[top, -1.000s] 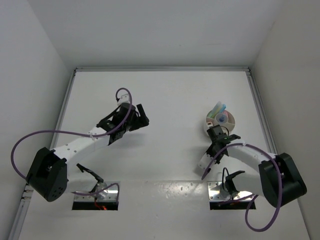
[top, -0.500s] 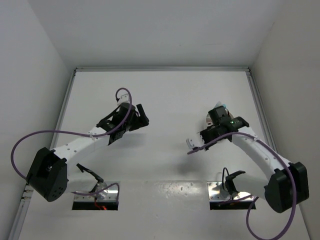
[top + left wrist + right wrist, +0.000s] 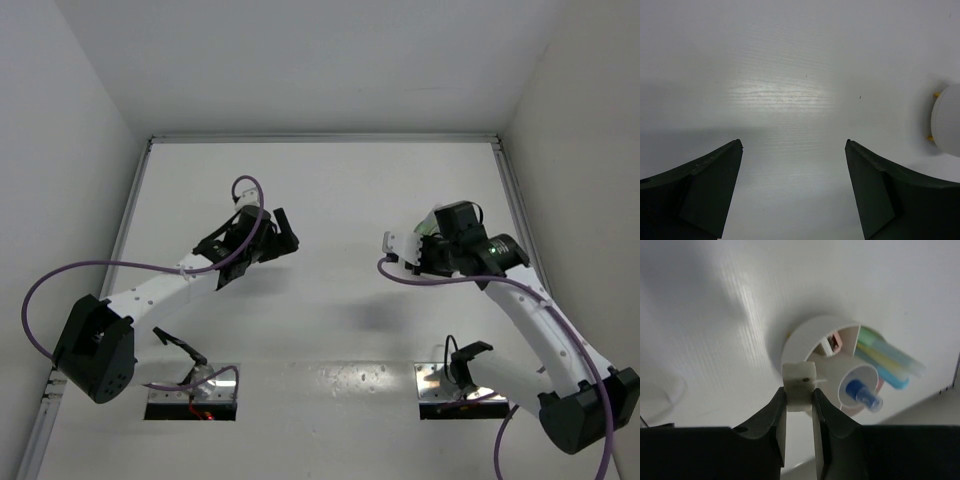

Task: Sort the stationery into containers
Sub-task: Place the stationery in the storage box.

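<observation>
Clamped tight on the small tan block (image 3: pixel 799 376) with the right gripper (image 3: pixel 799 392), in front of the near rim of the round white tub (image 3: pixel 800 335). Just behind, standing in the tub's middle tube, a blue-capped bottle (image 3: pixel 862 392). Further back, leaning together in one outer compartment, green, yellow and blue sticks (image 3: pixel 887 360). Well apart to the left, spread wide above the table (image 3: pixel 790 75) with the left gripper (image 3: pixel 793 142). At the right edge of that wrist view, only a piece of the tub's wall.

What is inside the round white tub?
A blue-capped bottle in the centre cup; green, yellow and blue sticks leaning in one section; something pinkish in another. The pale block in the right gripper and the tub's near wall hide the rest.
</observation>
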Motion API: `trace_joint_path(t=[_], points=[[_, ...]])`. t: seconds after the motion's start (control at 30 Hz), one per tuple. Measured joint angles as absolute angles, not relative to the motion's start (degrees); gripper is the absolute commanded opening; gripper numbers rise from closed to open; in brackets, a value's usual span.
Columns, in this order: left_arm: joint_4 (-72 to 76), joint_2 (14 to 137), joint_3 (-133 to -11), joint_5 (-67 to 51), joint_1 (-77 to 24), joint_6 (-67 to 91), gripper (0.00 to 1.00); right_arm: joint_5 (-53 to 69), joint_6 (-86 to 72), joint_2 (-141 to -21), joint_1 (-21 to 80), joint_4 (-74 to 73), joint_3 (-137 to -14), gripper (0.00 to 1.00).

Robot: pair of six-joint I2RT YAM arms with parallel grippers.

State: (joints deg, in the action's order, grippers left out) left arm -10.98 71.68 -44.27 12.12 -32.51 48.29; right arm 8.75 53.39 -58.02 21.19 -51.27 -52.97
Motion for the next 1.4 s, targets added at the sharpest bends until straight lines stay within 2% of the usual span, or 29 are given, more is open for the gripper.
trace_joint_path(t=[0.3, 0.53, 0.77, 0.9, 0.93, 0.97, 1.07, 1.2, 1.27, 1.4], points=[[-10.31, 71.66, -44.27, 11.2, -32.51, 48.27, 0.89, -9.58, 48.82, -58.67, 21.15, -51.96, -48.47, 0.06], [-9.98, 71.57, -43.83, 10.92, -32.51, 48.29, 0.89, -17.87, 50.92, -60.1, 21.15, -47.46, -42.57, 0.06], [-9.93, 71.57, -43.81, 10.85, -32.51, 48.29, 0.89, -22.13, 51.62, -64.34, 21.15, -41.43, -41.8, 0.09], [-9.91, 71.57, -43.79, 10.85, -32.51, 48.27, 0.89, -23.51, 51.72, -66.24, 21.15, -38.5, -41.78, 0.16], [-9.89, 71.57, -43.77, 10.83, -32.51, 48.29, 0.89, -23.68, 51.75, -66.48, 21.15, -38.17, -41.78, 0.2], [-9.91, 71.57, -43.75, 10.83, -32.51, 48.27, 0.89, -23.94, 51.77, -66.76, 21.15, -37.76, -41.78, 0.31], [-9.85, 71.57, -43.75, 10.81, -32.51, 48.29, 0.89, -24.86, 52.14, -67.48, 21.15, -36.64, -41.58, 0.41], [-9.82, 71.57, -43.75, 10.79, -32.51, 48.29, 0.89, -25.54, 52.49, -67.75, 21.15, -35.94, -40.95, 0.48], [-9.85, 71.57, -43.75, 10.79, -32.51, 48.29, 0.89, -25.58, 52.51, -67.79, 21.15, -35.99, -40.8, 0.48], [-9.82, 71.57, -43.75, 10.79, -32.51, 48.29, 0.88, -25.06, 52.34, -67.77, 21.15, -36.34, -41.01, 0.09]])
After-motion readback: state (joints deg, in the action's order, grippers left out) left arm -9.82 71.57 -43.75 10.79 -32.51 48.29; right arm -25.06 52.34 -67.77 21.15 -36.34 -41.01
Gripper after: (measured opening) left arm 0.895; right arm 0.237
